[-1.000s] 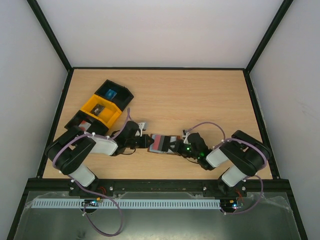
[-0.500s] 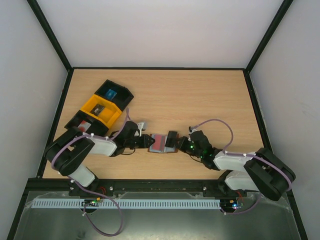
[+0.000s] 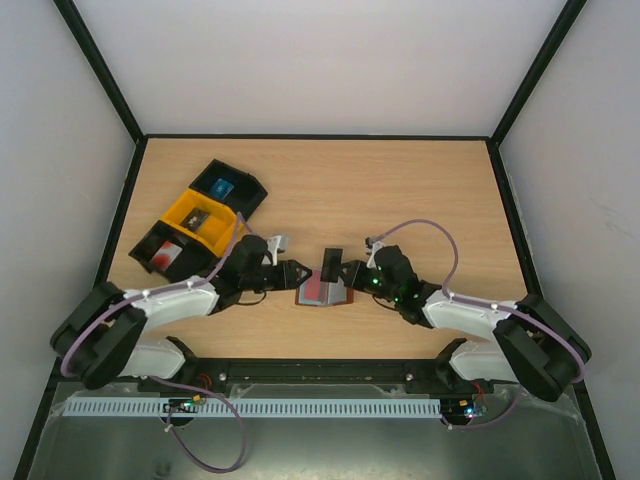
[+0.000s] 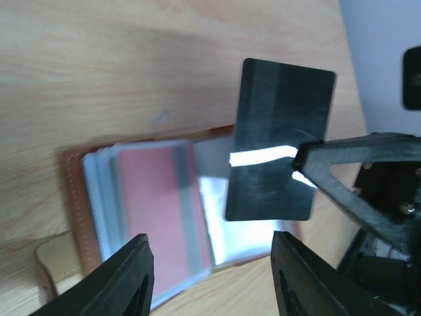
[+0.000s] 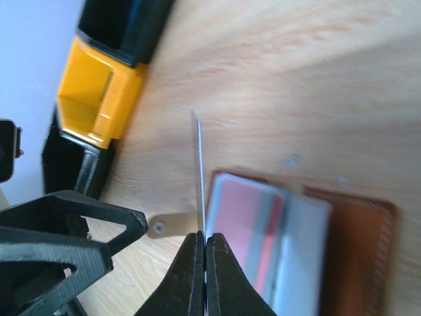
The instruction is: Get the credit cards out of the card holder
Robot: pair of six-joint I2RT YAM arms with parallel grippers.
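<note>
The card holder (image 3: 340, 297) lies open on the table between the two arms, its brown leather edge (image 4: 72, 191) and clear sleeves showing. A red credit card (image 4: 158, 210) sits in a sleeve. The dark grey credit card (image 4: 279, 148) is out of the holder and hangs above it, upright, pinched at one edge by my right gripper (image 5: 205, 253), which is shut on it. In the right wrist view this card (image 5: 197, 171) shows edge-on. My left gripper (image 4: 214, 276) stands open at the holder's left end, with nothing between its fingers.
A yellow bin (image 3: 200, 220) stands at the back left between two black bins (image 3: 228, 185), one holding something blue, and the nearer one (image 3: 165, 250) something red. The holder's small tab (image 5: 164, 226) sticks out toward the left arm.
My right gripper has lifted the dark grey card out of the holder and carried it up. My left gripper has let go of the holder and opened.
</note>
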